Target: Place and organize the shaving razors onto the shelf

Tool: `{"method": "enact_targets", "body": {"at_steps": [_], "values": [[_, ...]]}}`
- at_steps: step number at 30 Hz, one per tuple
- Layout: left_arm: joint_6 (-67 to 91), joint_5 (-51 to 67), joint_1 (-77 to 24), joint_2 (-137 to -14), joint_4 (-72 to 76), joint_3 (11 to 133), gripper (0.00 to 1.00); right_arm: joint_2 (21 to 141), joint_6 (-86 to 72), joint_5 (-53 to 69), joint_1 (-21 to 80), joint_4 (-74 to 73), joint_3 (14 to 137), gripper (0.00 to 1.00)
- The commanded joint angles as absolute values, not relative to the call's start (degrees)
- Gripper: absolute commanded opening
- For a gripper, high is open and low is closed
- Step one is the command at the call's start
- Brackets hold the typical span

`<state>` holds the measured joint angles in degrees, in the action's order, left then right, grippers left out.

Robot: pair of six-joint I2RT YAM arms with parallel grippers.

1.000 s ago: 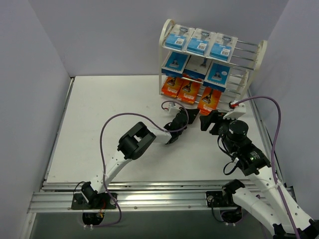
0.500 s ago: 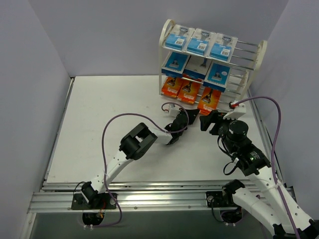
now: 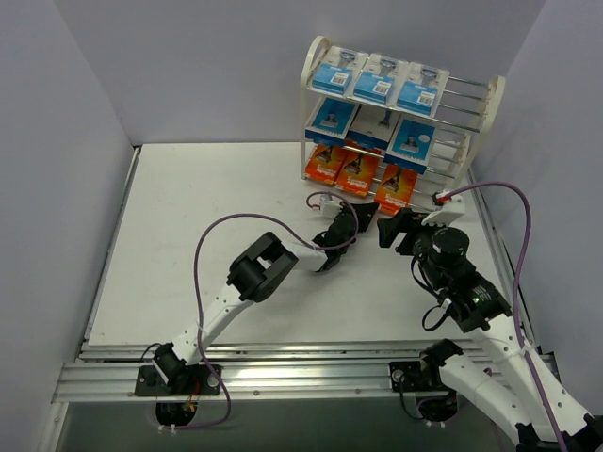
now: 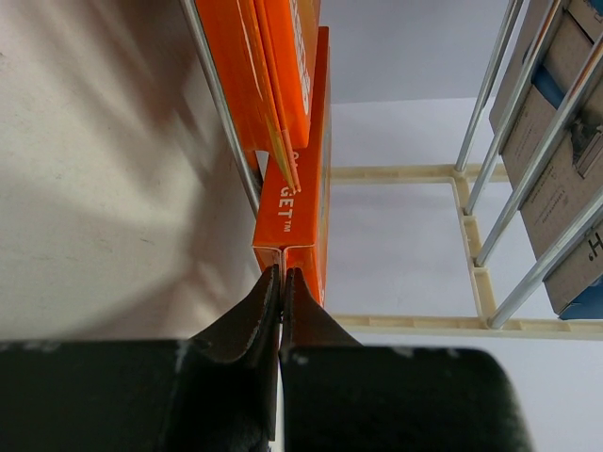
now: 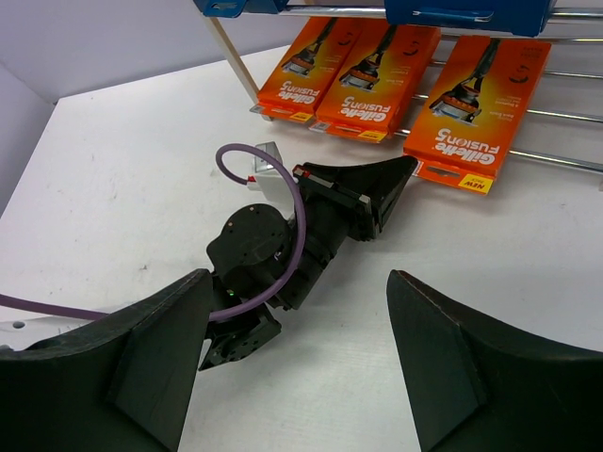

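**A:** What's on the table (image 3: 188, 207), and how many of each?

**B:** One cream shelf (image 3: 314, 56) at the far right, with three wire tiers. It holds nine razor packs, three to a tier, and no packs lie loose on the table.

**A:** Tier by tier?

**B:** The top tier has three blue cards (image 3: 332, 75) (image 3: 373, 85) (image 3: 418, 94) side by side. The middle tier has a blue card on the left (image 3: 330, 118), a darker grey one in the middle (image 3: 380, 122) and another blue one on the right (image 3: 411, 139). The bottom tier has three orange boxes (image 3: 326, 163) (image 3: 358, 174) (image 3: 394, 188).

**A:** Which way do the boxes lie?

**B:** Face up, with the long axis running near to far and the brand lettering at the near end. The left two sit close together. The right one stands a little apart and juts nearer than the others, past the front rod.

**A:** And the arms?

**B:** The left gripper (image 4: 281, 273) is clenched, fingers pressed together, with the tips right at the near end of an orange box on the bottom tier. I cannot tell whether they pinch its edge. The right gripper (image 3: 394, 226) is just right of it, near the shelf's front, with its jaws spread wide and holding nothing.
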<state>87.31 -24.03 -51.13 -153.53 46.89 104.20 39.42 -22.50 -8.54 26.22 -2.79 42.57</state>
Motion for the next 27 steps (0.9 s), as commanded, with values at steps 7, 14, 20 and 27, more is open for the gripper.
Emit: {"method": "enact_targets", "body": {"at_steps": [7, 14, 20, 27], "values": [[86.48, -26.10, -50.19, -154.78, 47.11, 107.84, 0.02, 39.64, -22.32, -8.35, 25.84, -0.53, 41.92, 0.70], [86.83, -26.28, -49.75, -155.30, 47.02, 107.84, 0.02, 39.73, -22.32, -8.26, 25.75, -0.53, 41.92, 0.70], [87.10, -27.07, -49.66, -155.83, 47.11, 108.37, 0.02, 39.90, -22.32, -8.26, 25.84, -0.53, 41.92, 0.71], [87.45, -27.60, -49.22, -156.53, 47.55, 109.25, 0.02, 40.08, -22.32, -8.17, 25.84, -0.53, 41.84, 0.70]]}}
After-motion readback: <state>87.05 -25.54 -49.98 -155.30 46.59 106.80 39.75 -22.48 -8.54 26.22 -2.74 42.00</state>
